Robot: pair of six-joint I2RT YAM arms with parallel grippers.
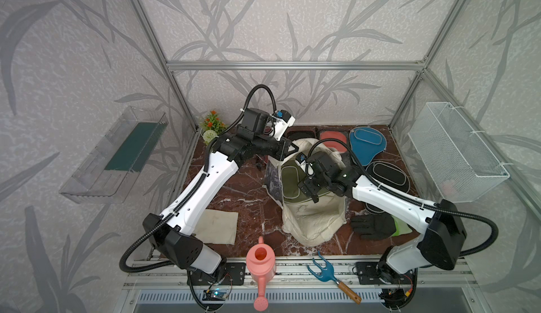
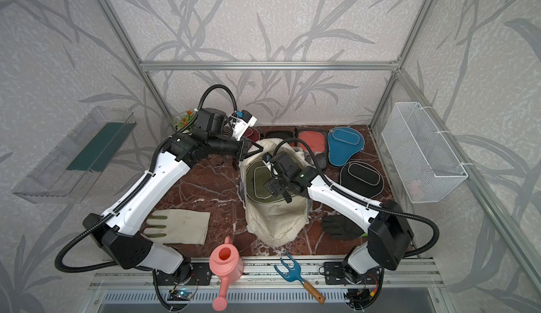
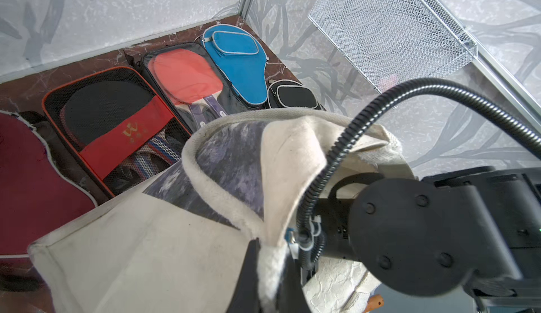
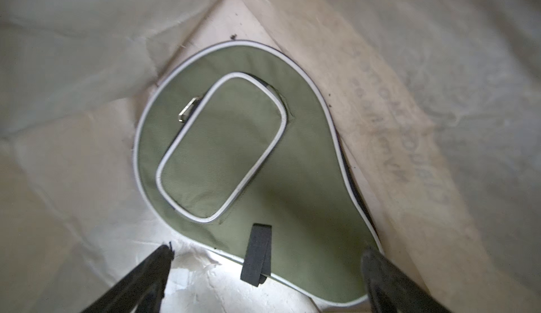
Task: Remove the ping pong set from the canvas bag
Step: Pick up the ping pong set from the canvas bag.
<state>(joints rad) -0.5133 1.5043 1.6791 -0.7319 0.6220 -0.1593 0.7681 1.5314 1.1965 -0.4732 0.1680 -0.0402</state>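
Watering can (image 1: 260, 264), pink, stands on the front rail at 6 o'clock, with a blue rake (image 1: 322, 270) beside it at 5 o'clock. The bag (image 1: 313, 220) sits near the middle of the marble table (image 1: 234, 185), mouth open upward. Left gripper (image 3: 272, 270) is clenched on the bag's cream rim at the bag's 11 o'clock edge, and the cloth is pinched between its 2 fingers. Right gripper (image 4: 268, 250) is inside the bag mouth with its jaws spread wide and nothing held; its 2 fingers (image 4: 158, 267) stand either side of the narrow end of the olive case (image 4: 234, 150). Whether the tips touch the case cannot be told. The olive case lies flat on the lining, the only item seen inside the bag. Outside the bag, along the back wall from 11 to 1 o'clock, lie the maroon case (image 3: 29, 179), the box (image 3: 117, 127) with its red stripe, a red paddle (image 3: 187, 77) in a see-through cover and the blue case (image 1: 367, 144), set side by side. The black case (image 1: 386, 177) lies at 3 o'clock, just beside the bag and partly under the right arm. A black glove (image 1: 371, 226) lies at 4 o'clock, and a cream glove (image 2: 178, 223) at 8 o'clock, partly under the left arm.
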